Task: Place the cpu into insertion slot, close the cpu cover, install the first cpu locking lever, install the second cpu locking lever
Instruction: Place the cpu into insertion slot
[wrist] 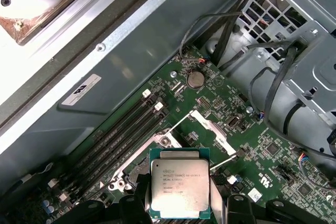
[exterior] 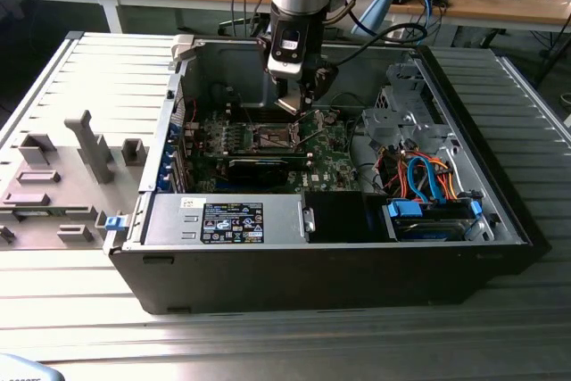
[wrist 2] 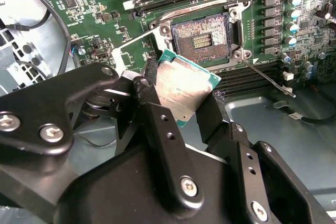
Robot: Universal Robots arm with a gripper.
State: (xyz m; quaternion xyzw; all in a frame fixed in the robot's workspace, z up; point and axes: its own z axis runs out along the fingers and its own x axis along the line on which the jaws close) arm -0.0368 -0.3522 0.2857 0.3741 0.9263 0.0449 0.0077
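The gripper (wrist 2: 180, 94) was clamped on the cpu (wrist: 180, 188), one finger on each of two opposite edges, a hold judged to keep pressure off the metal top and the contact face. The cpu hung clear of the motherboard (wrist 2: 89, 9), tilted in the second wrist view, near one corner of the insertion slot (wrist 2: 202, 35) and not yet seated. The slot lay bare, its contact field exposed. The cpu cover (wrist: 209, 124) stood swung open beside the slot, leaving the recess free for loading. A locking lever (wrist 2: 268, 78) was unlatched and angled away from the socket, which is judged to be what let the cover stand open. In the exterior view the arm reached down into the open computer case (exterior: 268, 274)
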